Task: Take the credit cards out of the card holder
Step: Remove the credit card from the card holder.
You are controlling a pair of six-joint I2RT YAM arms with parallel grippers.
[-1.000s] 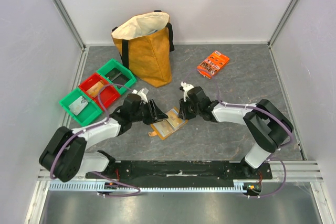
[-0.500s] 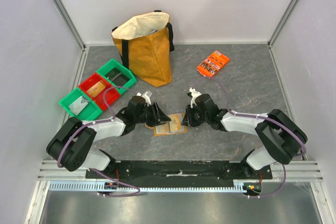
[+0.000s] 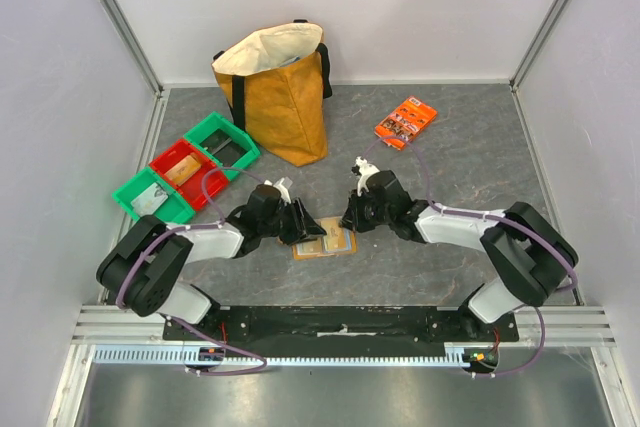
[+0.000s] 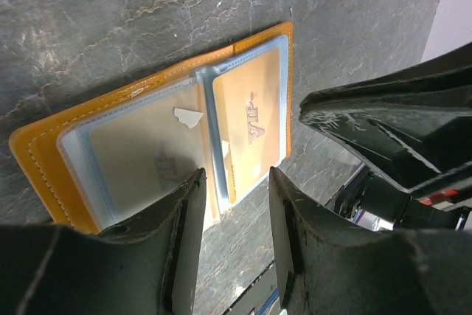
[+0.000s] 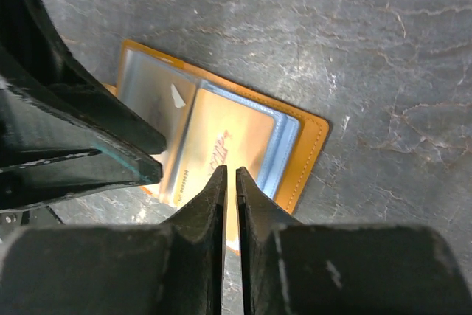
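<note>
The holder [image 3: 323,240] lies open and flat, near middle, between the arms. The left gripper [image 4: 236,175] hangs spread over it, holding nothing. The right gripper [image 5: 229,171] is almost pressed together, tips at the tan card [image 5: 221,142] in its pocket. Can't tell if it's pinching.

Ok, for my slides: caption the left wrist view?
Open left gripper at the unfolded card holder, gold card inside, right gripper opposite.
</note>
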